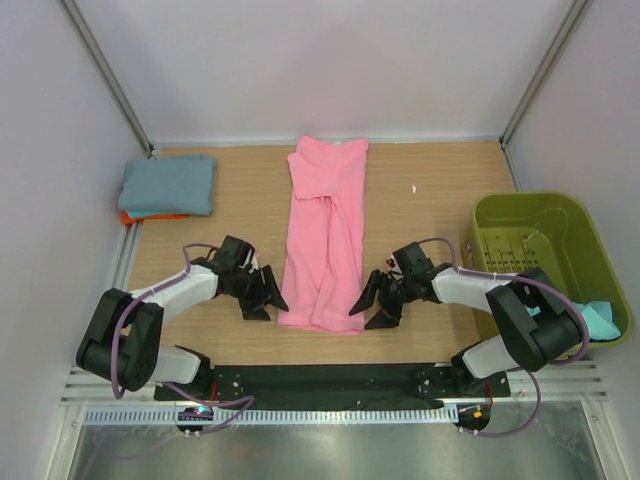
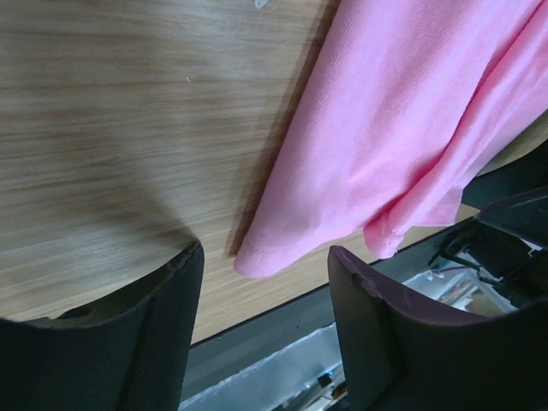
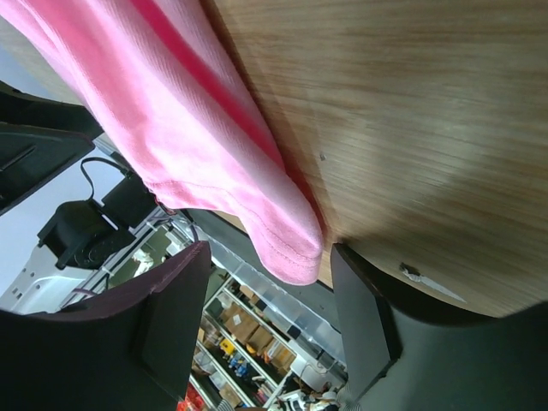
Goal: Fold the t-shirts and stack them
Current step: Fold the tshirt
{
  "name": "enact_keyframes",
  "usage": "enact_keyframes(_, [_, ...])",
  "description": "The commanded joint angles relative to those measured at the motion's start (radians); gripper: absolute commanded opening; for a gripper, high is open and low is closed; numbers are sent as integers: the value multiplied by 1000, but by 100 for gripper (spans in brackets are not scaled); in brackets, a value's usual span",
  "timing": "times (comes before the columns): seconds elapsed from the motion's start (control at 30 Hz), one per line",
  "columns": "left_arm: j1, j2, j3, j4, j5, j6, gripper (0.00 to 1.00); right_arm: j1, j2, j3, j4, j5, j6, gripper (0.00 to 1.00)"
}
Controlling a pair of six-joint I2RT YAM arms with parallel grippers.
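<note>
A bright pink t-shirt, folded into a long strip, lies down the middle of the table. Its near hem has two corners. My left gripper sits low at the near left corner. In the left wrist view that gripper is open, with the pink corner lying on the wood between the fingers. My right gripper is at the near right corner. The right wrist view shows it open too, its fingers either side of the shirt's hem corner. Neither grips the cloth.
A folded grey-blue shirt rests on an orange one at the back left. An olive-green basket stands at the right, with teal cloth at its near corner. A small white scrap lies on the wood.
</note>
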Motion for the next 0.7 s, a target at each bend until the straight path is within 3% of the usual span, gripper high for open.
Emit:
enact_keyframes(0.0, [4, -5, -29, 33, 7, -13, 59, 19, 19, -28, 10, 112, -12, 64])
enact_keyframes(0.17, [4, -10, -43, 37, 5, -17, 52, 39, 28, -31, 26, 118, -8, 58])
enact_keyframes(0.57, [4, 41, -54, 58, -12, -28, 48, 82, 125, -5, 77, 147, 5, 45])
enact_keyframes(0.67, [4, 64, -46, 76, -1, -33, 37, 82, 113, -14, 71, 147, -9, 39])
